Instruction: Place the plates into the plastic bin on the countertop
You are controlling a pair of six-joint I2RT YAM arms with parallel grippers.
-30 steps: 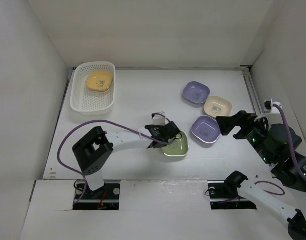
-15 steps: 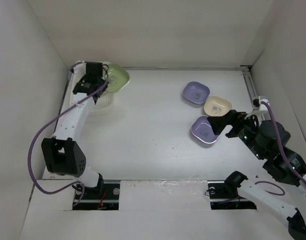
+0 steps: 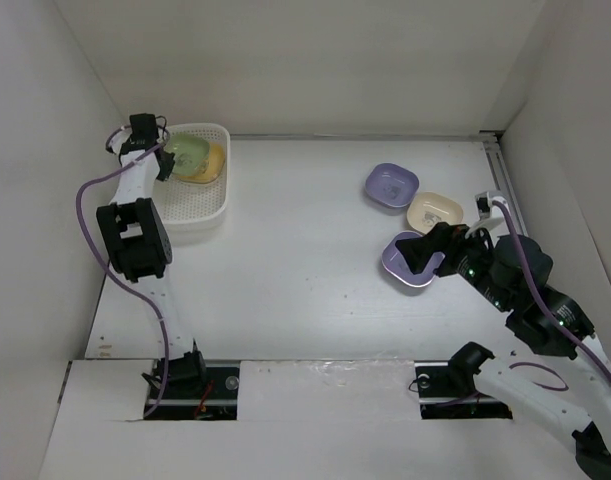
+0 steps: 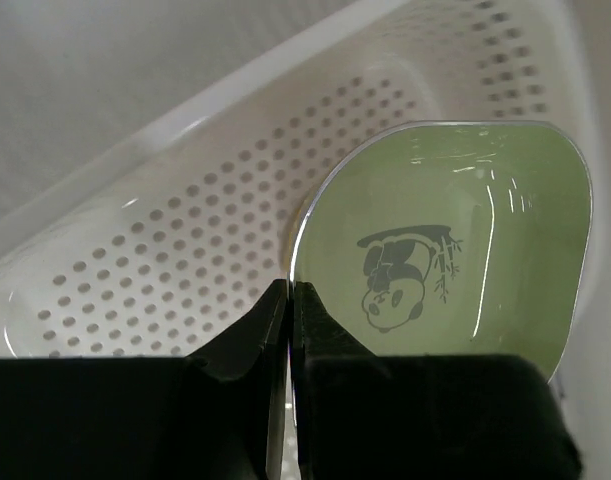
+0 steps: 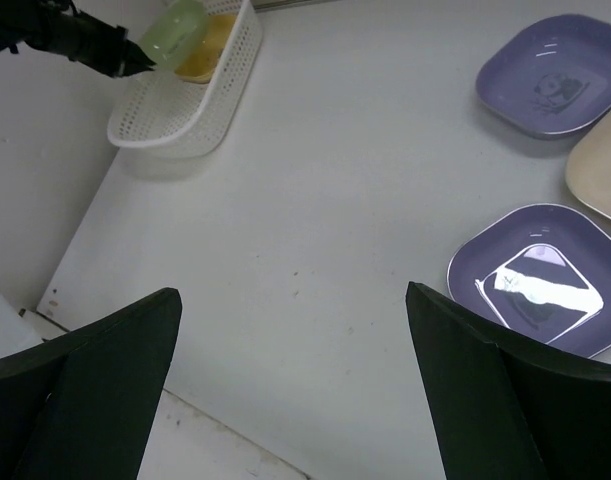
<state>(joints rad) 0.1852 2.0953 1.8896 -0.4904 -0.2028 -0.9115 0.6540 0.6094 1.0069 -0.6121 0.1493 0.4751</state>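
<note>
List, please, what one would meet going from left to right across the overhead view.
Left gripper → green plate → yellow plate → far purple plate → cream plate. The bin and the near purple plate overlap others, so I leave them out.

Open bench (image 3: 295, 240) lay between the bin (image 3: 207, 212) at far left and the far lavender plate (image 3: 391, 185), cream plate (image 3: 434, 212) and near lavender plate (image 3: 400, 266) at right. The left claw (image 3: 164, 162) and its green plate (image 3: 189, 154) crowded the bin's far end, close against the left wall (image 3: 55, 200).
</note>
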